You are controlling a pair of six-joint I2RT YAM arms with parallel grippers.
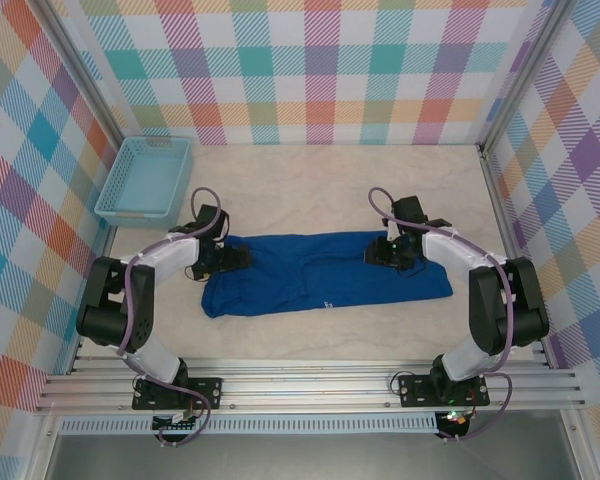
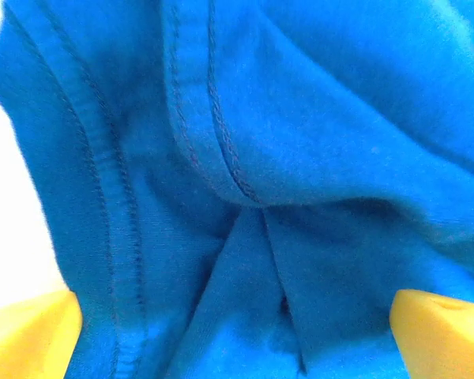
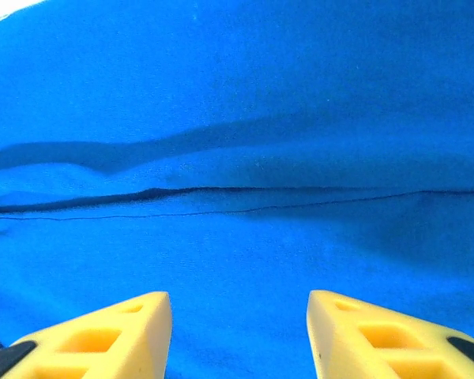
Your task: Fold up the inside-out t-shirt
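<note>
Nearest the camera, the aluminium rails [image 1: 310,392] carried both arm bases, well back from either set of jaws. Beyond them the inside-out t-shirt [image 1: 320,272] lay spread as a long band across the table [image 1: 330,180], reaching from under one set of jaws to past the other. A small pale mark [image 1: 326,304] sat at its near edge, between the two grippers; what it was could not be told.

The left gripper [image 1: 228,258] stood over the shirt's left end with its jaws released and spread wide. In the left wrist view its yellow fingers [image 2: 31,332] sat at the frame's bottom corners, and the left gripper [image 2: 233,320] had bunched blue cloth [image 2: 316,118] below and ahead of it. Double-stitched seams [image 2: 193,103] ran away from the jaws, and nothing was pinched.

The right gripper [image 1: 380,250] stood over the shirt's right part, with the cloth running on past it to the outer side. In the right wrist view the right gripper [image 3: 238,306] was also released, its fingertips [image 3: 142,324] apart with smooth cloth [image 3: 237,103] showing through the gap. Just ahead of the jaws a dark fold line [image 3: 245,190] crossed from side to side.

Farther off, beyond the left jaws and to their outer side, a light blue mesh basket [image 1: 132,214] sat apart from the shirt. The checked walls [image 1: 320,70] stood behind everything.
</note>
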